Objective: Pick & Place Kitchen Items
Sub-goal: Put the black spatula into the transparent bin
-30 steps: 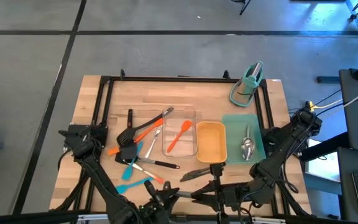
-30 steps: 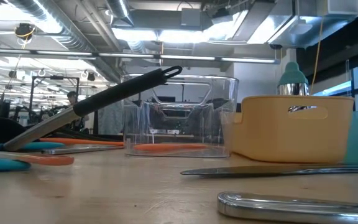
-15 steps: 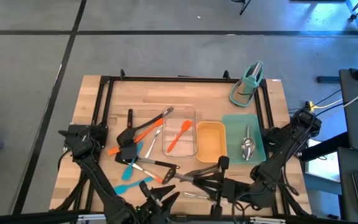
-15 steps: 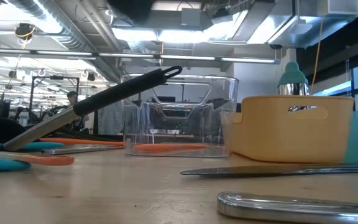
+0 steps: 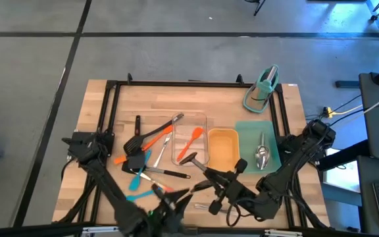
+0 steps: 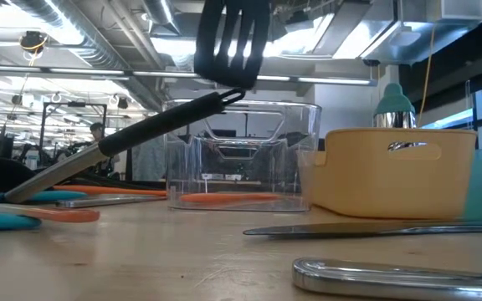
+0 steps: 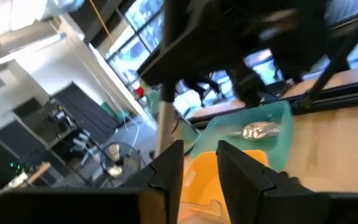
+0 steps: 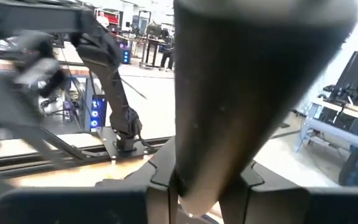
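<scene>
— Where's the right gripper (image 5: 224,187)?

— Near edge of the table, just near of the yellow tray (image 5: 222,133). Its fingers are clamped on the handle of a black slotted turner (image 5: 189,158); in my right wrist view that dark handle fills the gap between them.

— And the turner itself?

— Off the table. From the low view its slotted head hangs in the air above the clear tray (image 5: 189,116), and from above the head sits over the middle of that tray's near edge. An orange spatula (image 5: 190,143) lies inside the clear tray.

— Left gripper (image 7: 199,149)?

— Raised at the near edge, left of the right one. Its fingers stand a little apart, and I see the yellow tray through the gap.

— The rest?

— The other utensils (image 5: 139,155), black turners with orange and blue spatulas, lie heaped left of the clear tray. A steel spoon (image 5: 262,155) lies in the teal tray (image 5: 248,130), right of the yellow tray.
</scene>
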{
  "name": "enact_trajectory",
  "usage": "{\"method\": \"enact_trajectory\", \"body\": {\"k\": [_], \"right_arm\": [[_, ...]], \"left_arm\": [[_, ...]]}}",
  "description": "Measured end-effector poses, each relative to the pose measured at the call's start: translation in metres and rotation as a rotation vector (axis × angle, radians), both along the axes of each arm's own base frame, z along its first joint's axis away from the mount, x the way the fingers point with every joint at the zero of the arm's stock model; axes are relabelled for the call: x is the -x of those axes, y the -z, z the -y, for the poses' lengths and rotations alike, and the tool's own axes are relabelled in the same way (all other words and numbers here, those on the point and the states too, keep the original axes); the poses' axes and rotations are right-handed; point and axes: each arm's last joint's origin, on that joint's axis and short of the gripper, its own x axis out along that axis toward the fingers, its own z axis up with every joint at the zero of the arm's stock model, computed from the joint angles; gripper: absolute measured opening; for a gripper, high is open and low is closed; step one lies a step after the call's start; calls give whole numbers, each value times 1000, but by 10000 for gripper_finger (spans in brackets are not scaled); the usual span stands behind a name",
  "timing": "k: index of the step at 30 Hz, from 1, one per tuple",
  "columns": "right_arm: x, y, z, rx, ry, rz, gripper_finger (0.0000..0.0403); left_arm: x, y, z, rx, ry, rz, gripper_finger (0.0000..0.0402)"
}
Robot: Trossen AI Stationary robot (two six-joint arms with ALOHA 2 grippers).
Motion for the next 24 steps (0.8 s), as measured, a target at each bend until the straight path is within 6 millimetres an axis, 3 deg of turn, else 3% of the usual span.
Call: {"method": "enact_trajectory", "body": {"k": [2,5,8,11,14,17,21,24], "right_arm": [[3,-4,-3,15,-6,-7,73],[8,-6,-8,43,3,-27,73],[14,-8,-12,60,31,-41,73],[16,-8,-14,71,31,-49,73],[17,-9,-15,61,21,-40,73],[18,-10,-15,72,19,-44,73],[20,-15,-18,93,-20,-40,73],[23,-18,-23,114,-110,-22,73]], "left_arm": [[-4,-3,-10,39,2,-16,67],[-5,-1,-5,137,70,-56,39],[-5,5,13,249,155,-47,17],[-3,17,43,297,273,-46,3],[8,20,81,311,468,-36,3],[13,12,107,333,786,-15,3],[10,5,119,320,1180,11,2],[6,8,116,298,1184,-20,4]]}}
